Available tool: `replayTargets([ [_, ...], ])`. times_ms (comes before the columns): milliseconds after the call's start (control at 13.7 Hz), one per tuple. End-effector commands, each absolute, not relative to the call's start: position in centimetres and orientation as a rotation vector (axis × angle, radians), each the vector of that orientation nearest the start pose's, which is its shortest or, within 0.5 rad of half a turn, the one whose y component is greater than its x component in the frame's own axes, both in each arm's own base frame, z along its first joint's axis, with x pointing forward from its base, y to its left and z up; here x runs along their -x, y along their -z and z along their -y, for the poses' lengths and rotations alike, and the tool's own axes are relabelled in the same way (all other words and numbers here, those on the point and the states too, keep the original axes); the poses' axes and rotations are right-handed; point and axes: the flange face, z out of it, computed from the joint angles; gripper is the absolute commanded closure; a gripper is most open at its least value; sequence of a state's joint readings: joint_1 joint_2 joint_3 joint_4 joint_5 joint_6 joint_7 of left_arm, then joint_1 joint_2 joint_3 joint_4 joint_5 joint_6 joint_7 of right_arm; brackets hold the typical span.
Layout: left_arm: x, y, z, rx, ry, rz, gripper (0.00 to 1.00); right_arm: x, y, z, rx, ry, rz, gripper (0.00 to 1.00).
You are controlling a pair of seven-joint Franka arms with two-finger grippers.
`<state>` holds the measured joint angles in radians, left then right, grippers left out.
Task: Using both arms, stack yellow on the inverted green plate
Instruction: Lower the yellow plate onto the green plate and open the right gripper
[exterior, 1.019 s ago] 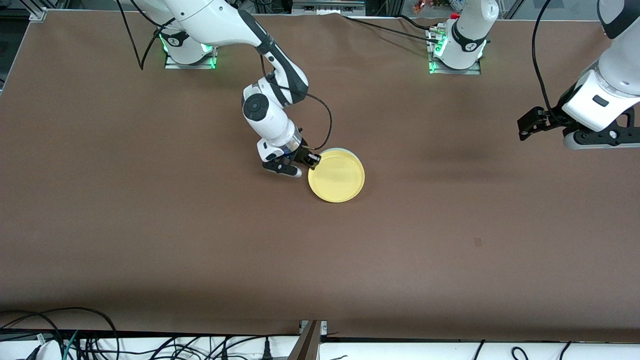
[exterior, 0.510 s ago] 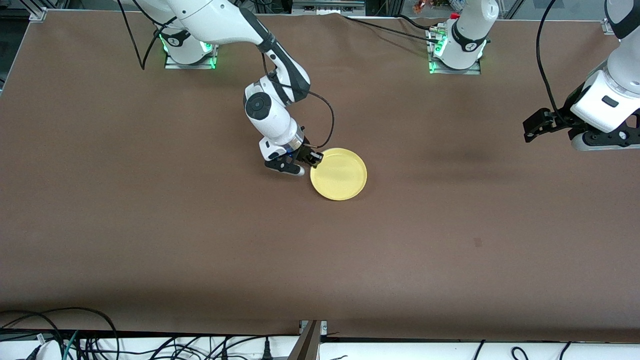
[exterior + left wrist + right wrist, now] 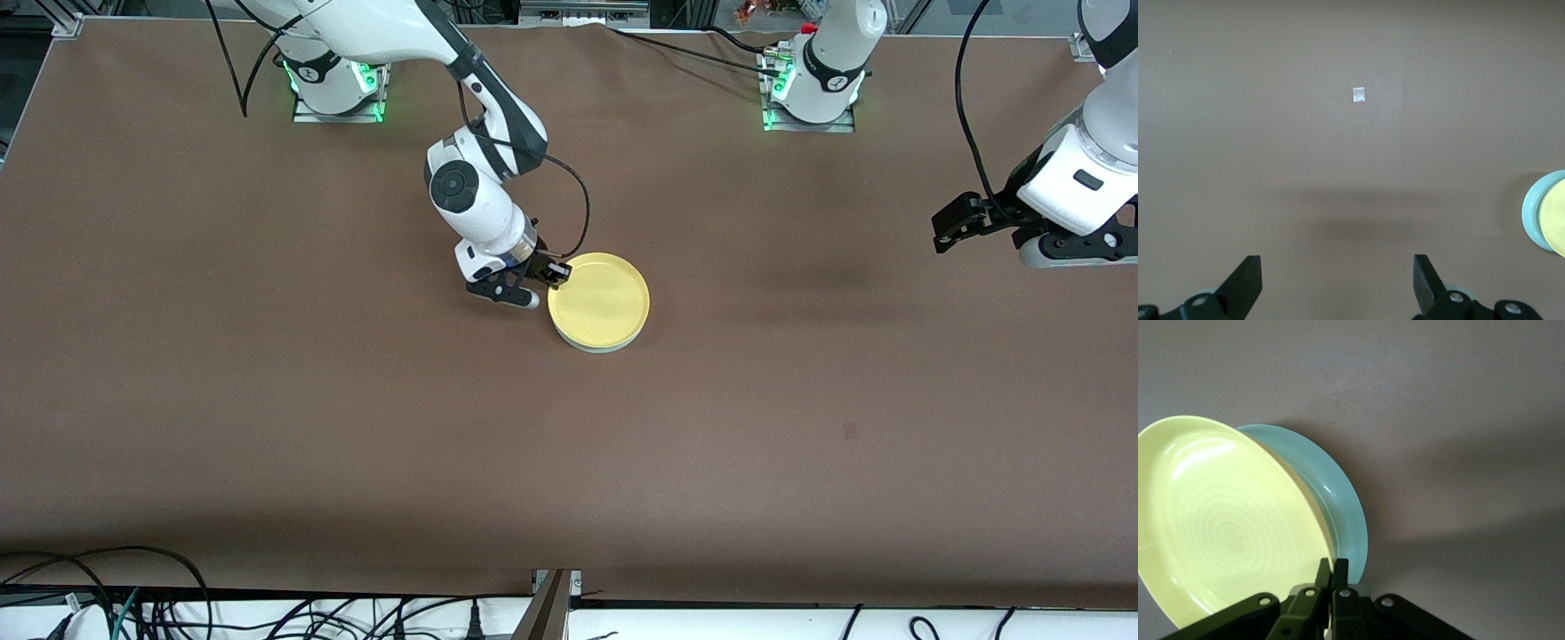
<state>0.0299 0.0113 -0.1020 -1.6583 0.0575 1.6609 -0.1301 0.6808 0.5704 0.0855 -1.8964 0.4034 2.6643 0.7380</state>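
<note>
The yellow plate (image 3: 600, 300) lies rim up on the pale green plate (image 3: 597, 348), of which only a thin sliver shows at the edge nearer the camera. My right gripper (image 3: 556, 274) is shut on the yellow plate's rim at the right arm's end. In the right wrist view the yellow plate (image 3: 1231, 533) covers most of the green plate (image 3: 1341, 503), with the right gripper (image 3: 1332, 570) pinching the yellow rim. My left gripper (image 3: 942, 233) hangs open and empty over bare table at the left arm's end. The left wrist view shows the left gripper (image 3: 1338, 283), the green plate (image 3: 1530, 212) and the yellow plate (image 3: 1555, 223).
A small pale mark (image 3: 849, 431) sits on the brown table, nearer the camera than the plates, and it also shows as a pale mark (image 3: 1359, 95) in the left wrist view. Cables (image 3: 133, 596) run along the table's near edge. The arm bases (image 3: 809, 89) stand at the back.
The right gripper has shifted the yellow plate slightly away from the camera; the green sliver now shows at its near edge instead of its back edge. The left arm drew a little toward its end.
</note>
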Motion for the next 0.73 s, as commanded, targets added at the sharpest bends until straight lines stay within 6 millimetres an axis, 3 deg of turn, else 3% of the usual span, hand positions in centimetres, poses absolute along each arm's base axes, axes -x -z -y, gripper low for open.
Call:
replayTargets([
  [0, -56.5, -59.0, 3.5, 3.113, -0.02, 0.052, 0.0, -47.5, -21.6, -44.0, 2.79, -0.069, -0.467, 1.0],
  [146, -56.5, -59.0, 3.6, 3.114, -0.018, 0.047, 0.0, -47.5, -21.6, -44.0, 2.79, -0.07, -0.469, 1.0],
  [218, -56.5, -59.0, 3.6, 3.114, -0.018, 0.047, 0.0, -47.6, -21.7, -43.9, 2.788, -0.068, -0.471, 0.6],
  [291, -56.5, -59.0, 3.6, 3.114, -0.02, 0.047, 0.0, -47.7, -21.8, -43.9, 2.787, -0.063, -0.47, 0.01],
  [510, -56.4, -59.0, 3.6, 3.113, -0.025, 0.047, 0.0, -49.3, -24.0, -44.0, 2.767, -0.044, -0.468, 0.0],
  [655, -56.4, -59.1, 3.6, 3.113, -0.022, 0.047, 0.0, -51.8, -27.1, -42.3, 2.811, -0.065, -0.451, 0.0],
])
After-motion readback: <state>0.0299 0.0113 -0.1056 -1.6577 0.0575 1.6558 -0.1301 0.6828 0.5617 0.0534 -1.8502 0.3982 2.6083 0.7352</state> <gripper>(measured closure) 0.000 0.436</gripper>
